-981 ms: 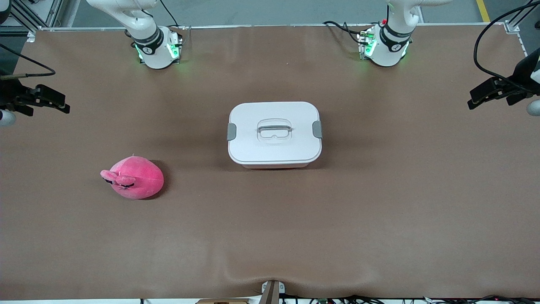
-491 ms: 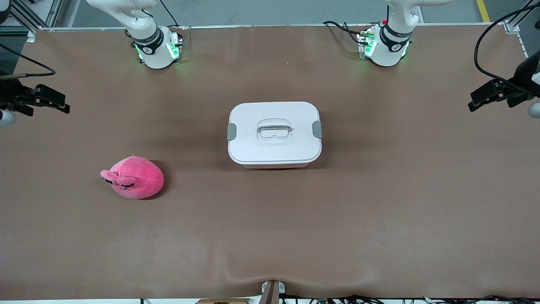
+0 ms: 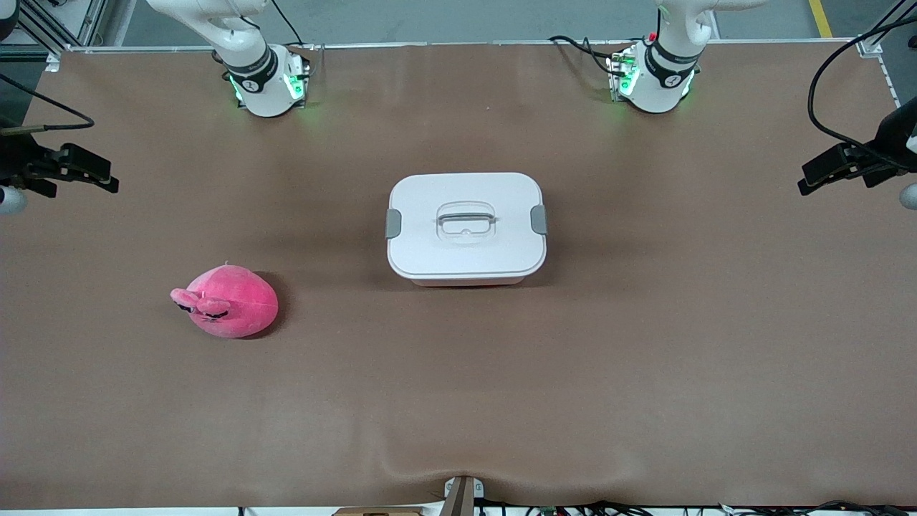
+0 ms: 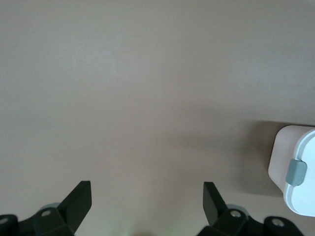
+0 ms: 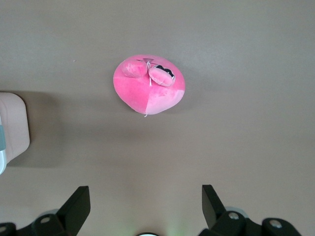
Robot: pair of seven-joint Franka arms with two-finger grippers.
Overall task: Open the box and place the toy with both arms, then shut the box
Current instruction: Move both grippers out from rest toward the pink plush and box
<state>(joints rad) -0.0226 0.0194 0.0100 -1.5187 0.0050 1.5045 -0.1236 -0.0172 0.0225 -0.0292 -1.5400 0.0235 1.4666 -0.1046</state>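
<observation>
The box [image 3: 466, 226], a pink tub with a closed white lid and grey side clips, stands mid-table. Its corner shows in the left wrist view [image 4: 298, 196] and in the right wrist view [image 5: 12, 123]. The pink plush toy [image 3: 229, 301] lies on the table toward the right arm's end, nearer the front camera than the box, and shows in the right wrist view [image 5: 149, 91]. My right gripper [image 3: 106, 179] hangs open and empty over bare table at its end [image 5: 146, 194]. My left gripper [image 3: 808, 180] is open and empty over bare table at its end [image 4: 147, 189].
The brown table mat [image 3: 458, 401] carries only the box and the toy. The two arm bases [image 3: 269, 79] stand along the table edge farthest from the front camera. A small mount [image 3: 462, 494] sits at the nearest edge.
My left gripper has drifted slightly outward toward its end of the table. The right gripper, the box and the toy have not moved.
</observation>
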